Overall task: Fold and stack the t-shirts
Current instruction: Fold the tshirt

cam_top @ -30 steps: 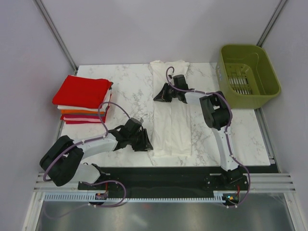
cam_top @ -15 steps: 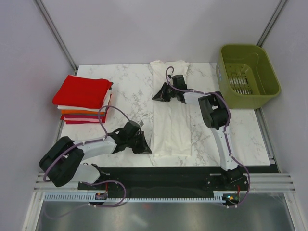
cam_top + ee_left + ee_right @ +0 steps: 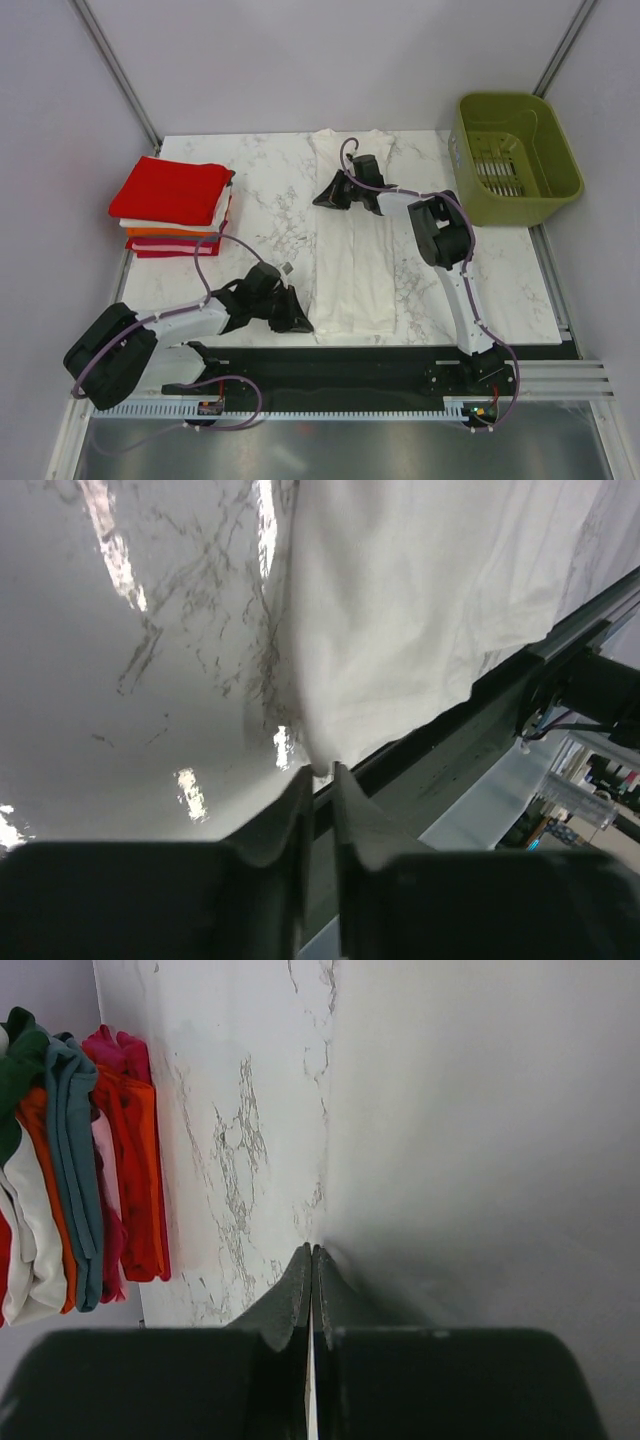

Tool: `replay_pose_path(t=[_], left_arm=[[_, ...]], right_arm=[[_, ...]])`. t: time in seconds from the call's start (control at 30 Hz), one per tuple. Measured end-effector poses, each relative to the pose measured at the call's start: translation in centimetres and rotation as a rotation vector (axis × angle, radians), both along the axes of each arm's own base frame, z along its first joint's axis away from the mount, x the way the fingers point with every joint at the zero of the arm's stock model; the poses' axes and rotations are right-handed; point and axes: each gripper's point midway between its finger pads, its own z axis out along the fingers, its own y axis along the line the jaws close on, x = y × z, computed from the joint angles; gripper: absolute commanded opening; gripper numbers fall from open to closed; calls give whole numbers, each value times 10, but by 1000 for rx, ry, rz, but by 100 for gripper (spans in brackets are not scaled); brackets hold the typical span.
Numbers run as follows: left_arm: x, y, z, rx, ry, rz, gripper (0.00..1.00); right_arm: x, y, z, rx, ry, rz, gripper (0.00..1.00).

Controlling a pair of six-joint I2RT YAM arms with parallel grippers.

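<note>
Marble tabletop (image 3: 270, 190) under a soft white t-shirt (image 3: 355, 270): right gripper (image 3: 311, 1248) fingers together at its edge, left gripper (image 3: 320, 770) fingers slightly apart at its corner, grip unclear.

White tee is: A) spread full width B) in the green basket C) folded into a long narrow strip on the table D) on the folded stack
C: the white t-shirt lies as a long narrow strip down the middle of the table.

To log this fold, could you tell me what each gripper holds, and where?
Right gripper: shut on the shirt's left edge. Left gripper: at its near-left corner; a hold cannot be told.
</note>
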Motion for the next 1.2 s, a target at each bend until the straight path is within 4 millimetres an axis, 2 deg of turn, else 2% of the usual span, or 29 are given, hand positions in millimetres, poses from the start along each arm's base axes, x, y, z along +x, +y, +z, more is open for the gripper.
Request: replay_pose_path(t=[0.1, 0.13, 0.17, 0.33, 0.43, 0.53, 0.63, 0.7, 0.77, 0.87, 0.93, 1.1, 1.13, 1.2], left_arm=[[-8, 4, -2, -8, 20, 0, 53], [-10, 5, -3, -8, 22, 1, 56], [-11, 5, -1, -16, 23, 4, 57], [-8, 7, 5, -3, 11, 11, 62], [0, 7, 12, 28, -10, 16, 63], [16, 5, 25, 38, -56, 23, 64], [30, 1, 36, 47, -103, 20, 64], [36, -1, 38, 57, -119, 12, 64], [39, -1, 36, 72, -123, 6, 63], [39, 1, 30, 101, -118, -6, 62], [38, 2, 28, 110, -117, -11, 61], [38, 3, 28, 114, -122, -20, 58], [38, 3, 27, 115, -121, -20, 58], [38, 2, 27, 113, -119, -23, 57]], right_arm=[[3, 4, 1, 2, -10, 1, 10], [4, 5, 1, 0, -9, 2, 13], [4, 6, 2, -3, -9, 2, 19], [3, 11, 7, -18, -15, 13, 25], [-2, 9, 12, -39, -15, 19, 33], [-14, 1, 34, -76, -32, 29, 40], [-29, -13, 73, -119, -92, 26, 43], [-49, -30, 108, -145, -160, 13, 45], [-74, -50, 129, -179, -196, -3, 45], [-114, -85, 142, -253, -228, -45, 46], [-142, -109, 133, -315, -215, -64, 46], [-229, -165, 78, -480, -58, -62, 47], [-247, -174, 68, -500, -24, -53, 48], [-276, -185, 55, -526, 31, -36, 56]])
